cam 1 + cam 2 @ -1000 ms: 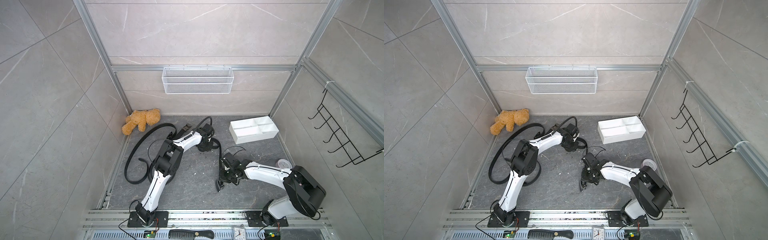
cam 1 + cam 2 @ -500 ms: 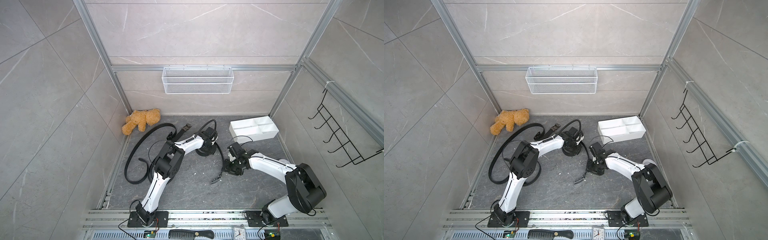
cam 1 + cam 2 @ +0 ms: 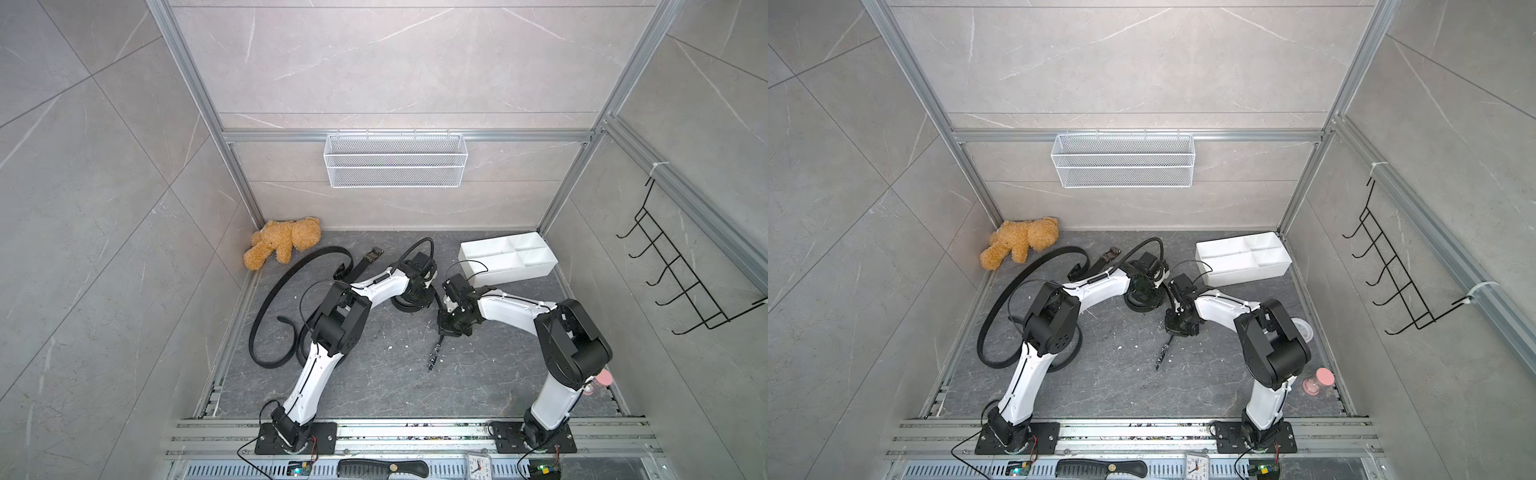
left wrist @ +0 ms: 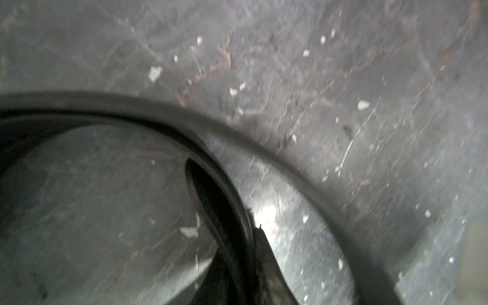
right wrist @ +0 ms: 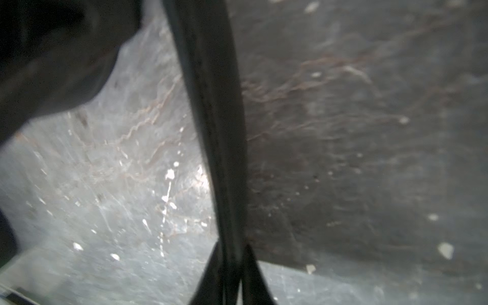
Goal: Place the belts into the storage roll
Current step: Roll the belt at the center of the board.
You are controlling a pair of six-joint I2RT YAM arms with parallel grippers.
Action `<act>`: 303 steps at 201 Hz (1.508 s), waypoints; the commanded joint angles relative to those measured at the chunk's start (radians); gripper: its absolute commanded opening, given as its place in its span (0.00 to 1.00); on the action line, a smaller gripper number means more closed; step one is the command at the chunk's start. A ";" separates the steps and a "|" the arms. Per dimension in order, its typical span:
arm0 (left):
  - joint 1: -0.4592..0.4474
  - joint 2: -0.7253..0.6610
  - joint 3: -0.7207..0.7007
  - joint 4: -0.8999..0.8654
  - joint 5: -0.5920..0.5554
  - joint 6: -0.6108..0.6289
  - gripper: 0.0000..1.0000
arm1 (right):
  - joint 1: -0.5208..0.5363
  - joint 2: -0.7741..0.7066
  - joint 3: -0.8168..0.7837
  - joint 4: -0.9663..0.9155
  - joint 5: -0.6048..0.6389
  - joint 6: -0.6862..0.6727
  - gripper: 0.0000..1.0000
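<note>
Belt [image 5: 216, 105] looks light, limp, springy: left fingers [image 4: 266, 266] and right fingers [image 5: 253, 274] each pinch its flat strap across the width.

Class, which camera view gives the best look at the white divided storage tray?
The top views: in both, the storage tray appears whole, with its four compartments and outer walls visible near the back right corner. The two wrist views show none of it, only dark floor and black belt strap up close.
</note>
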 commanded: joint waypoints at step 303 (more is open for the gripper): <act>0.054 0.026 -0.136 0.070 0.126 -0.100 0.13 | 0.185 -0.148 0.017 -0.146 0.109 -0.017 0.45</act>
